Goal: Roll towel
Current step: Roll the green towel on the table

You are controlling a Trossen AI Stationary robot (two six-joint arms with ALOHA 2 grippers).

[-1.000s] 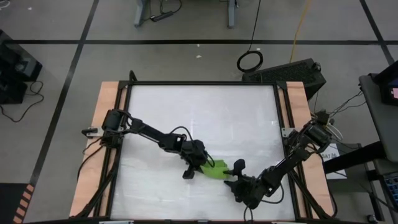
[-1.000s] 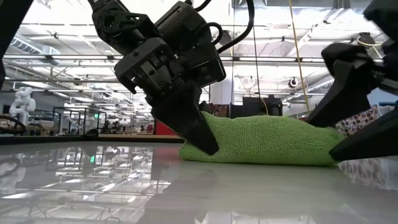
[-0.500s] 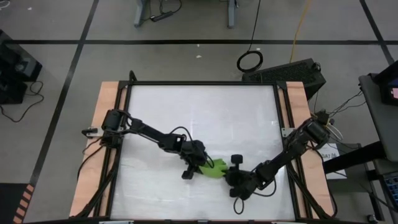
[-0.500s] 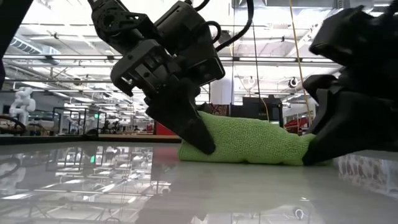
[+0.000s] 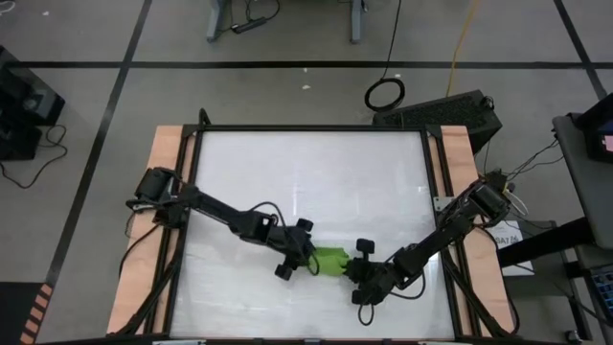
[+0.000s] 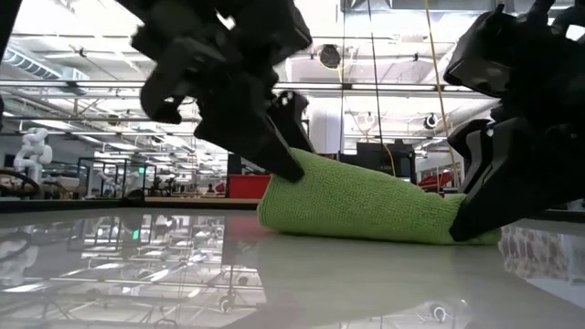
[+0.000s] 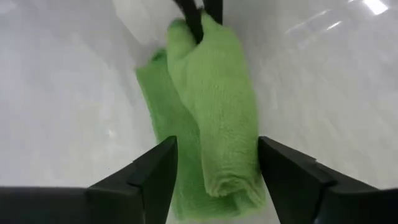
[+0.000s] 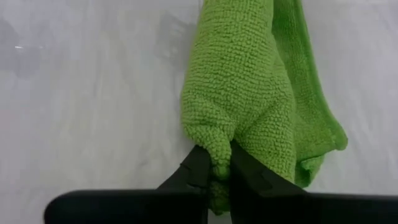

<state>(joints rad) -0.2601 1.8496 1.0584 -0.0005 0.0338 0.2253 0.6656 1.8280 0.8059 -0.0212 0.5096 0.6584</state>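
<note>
Right gripper [image 8: 214, 171] pinches the right end of the towel [image 5: 330, 260] — a loose roll lying near the front of the counter [image 5: 306, 172]. Left gripper [image 7: 214, 171], jaws spread, straddles its left end. Rolling is under way; next probably a fresh left grasp — judged.

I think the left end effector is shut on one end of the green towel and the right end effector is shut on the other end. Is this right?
Not quite. The left end effector is open: in the left wrist view its fingers stand apart on either side of the towel without pinching it. The right end effector is indeed shut on the other end, as the right wrist view shows.
</note>
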